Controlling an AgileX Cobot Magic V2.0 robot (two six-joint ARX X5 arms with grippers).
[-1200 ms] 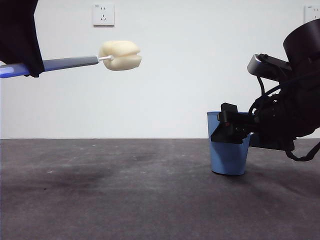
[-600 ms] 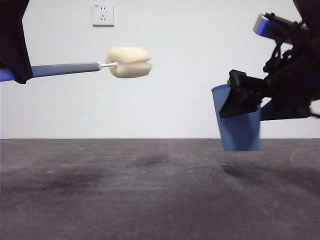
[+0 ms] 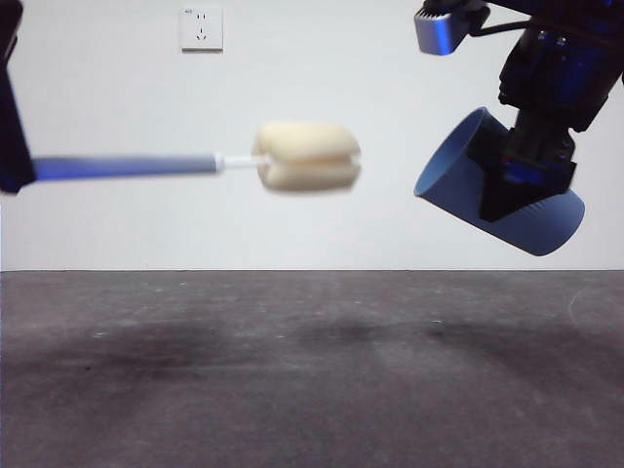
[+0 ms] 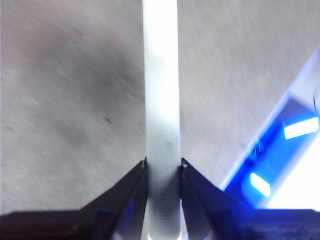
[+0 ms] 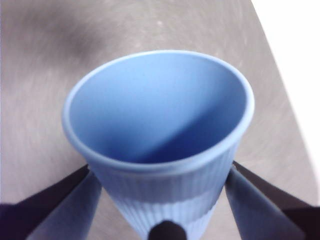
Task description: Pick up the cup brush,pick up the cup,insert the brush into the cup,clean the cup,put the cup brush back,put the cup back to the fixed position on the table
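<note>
My left gripper [image 4: 163, 167] is shut on the grey handle of the cup brush [image 4: 161, 100]. In the front view it holds the brush [image 3: 195, 164] level, high above the table [image 3: 292, 370], with the cream-yellow sponge head [image 3: 307, 156] pointing right. My right gripper [image 5: 160, 175] is shut on the blue ribbed cup [image 5: 160, 130]. In the front view the cup [image 3: 497, 195] hangs in the air at the upper right, tilted on its side, its open mouth facing left towards the sponge. A gap lies between sponge and cup mouth.
A white wall socket [image 3: 201, 28] sits on the back wall. The right arm [image 3: 546, 68] is a big dark mass at the top right. The left arm [image 3: 10, 117] shows only as a dark edge at the far left.
The right gripper has lifted the cup from the table and tipped it so its mouth faces left. The brush has moved right and a little lower, towards the cup.
</note>
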